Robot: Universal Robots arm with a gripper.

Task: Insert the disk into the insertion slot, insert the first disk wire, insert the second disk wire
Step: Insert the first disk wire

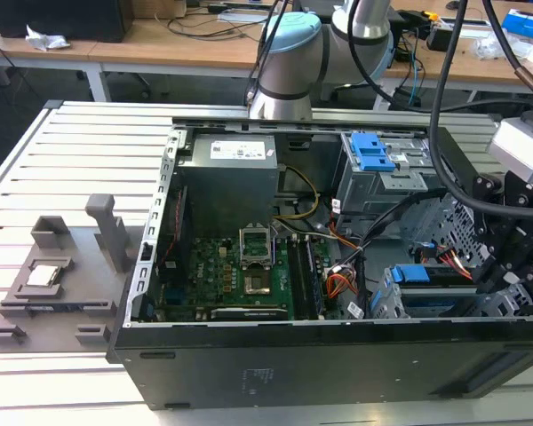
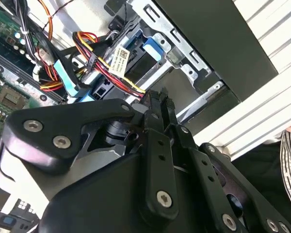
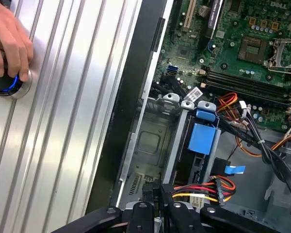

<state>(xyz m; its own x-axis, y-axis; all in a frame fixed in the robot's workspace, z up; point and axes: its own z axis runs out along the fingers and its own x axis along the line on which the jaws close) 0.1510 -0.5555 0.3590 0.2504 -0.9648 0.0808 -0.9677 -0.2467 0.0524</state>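
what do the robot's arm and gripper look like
The arm is built from silver-grey metal tubes with rounded pale blue joint caps, and thick black cables loop alongside it. The gripper is matte black, made of flat linkage bars and plates with rounded edges, pinned together with round silver screw heads. In the exterior view a light grey block sits above it.

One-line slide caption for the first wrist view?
Gripper beside the red-yellow-black wires, blue-caddied disk seated in the insertion slot, a hand on the table.
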